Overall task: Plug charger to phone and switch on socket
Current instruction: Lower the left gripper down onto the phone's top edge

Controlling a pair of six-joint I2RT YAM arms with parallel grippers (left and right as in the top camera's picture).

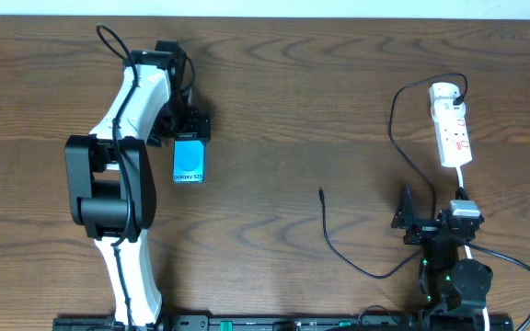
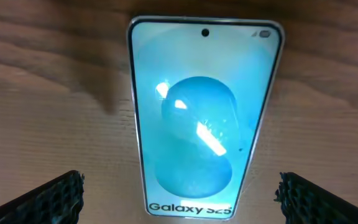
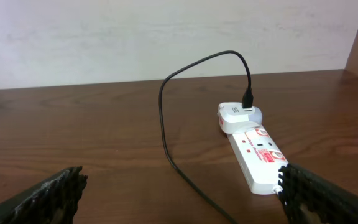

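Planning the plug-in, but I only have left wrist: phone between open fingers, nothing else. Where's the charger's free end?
Observer: The charger's plug tip lies loose on the table, right of the phone and well apart from it.
Operator: Other end connected?
Observer: Yes, the cable runs into a white adapter at the far end of the power strip.
Operator: Right arm?
Observer: The right arm's fingers are open and empty, facing the power strip from the near edge.
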